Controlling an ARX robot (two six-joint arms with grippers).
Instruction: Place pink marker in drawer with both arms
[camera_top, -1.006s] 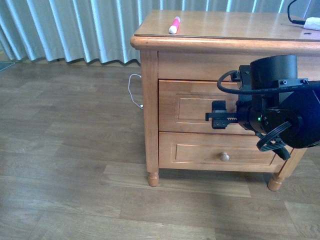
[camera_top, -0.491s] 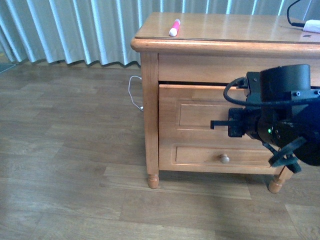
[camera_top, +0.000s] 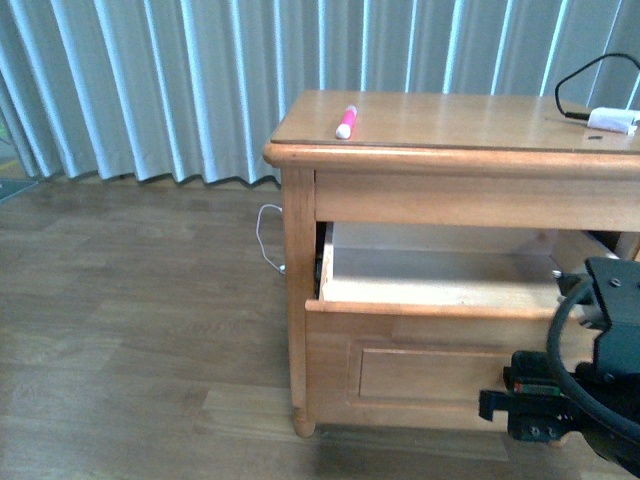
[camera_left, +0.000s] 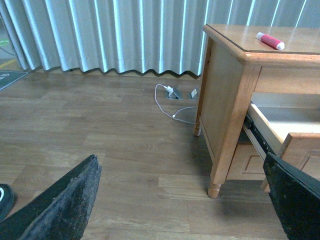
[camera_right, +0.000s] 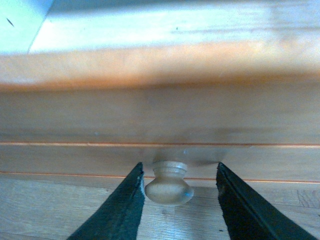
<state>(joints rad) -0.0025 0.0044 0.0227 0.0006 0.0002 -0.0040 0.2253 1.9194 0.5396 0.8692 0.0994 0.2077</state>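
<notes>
My right arm (camera_top: 605, 400) is in the lower right corner of the front view. It is black and rounded, with smooth, curved parts. A thick black cable (camera_top: 552, 335) bends around it in a big loop. On the front block there is a thin red line (camera_top: 537, 386) with a tiny bit of green next to it.

My right fingers (camera_right: 120, 210) come up from the bottom edge of the right wrist view. They are black, flat and slanted, and they get thin at the tips.

My left fingers (camera_left: 60, 210) fill the two bottom corners of the left wrist view. They are black too, with a rough, grainy skin like sandpaper.
</notes>
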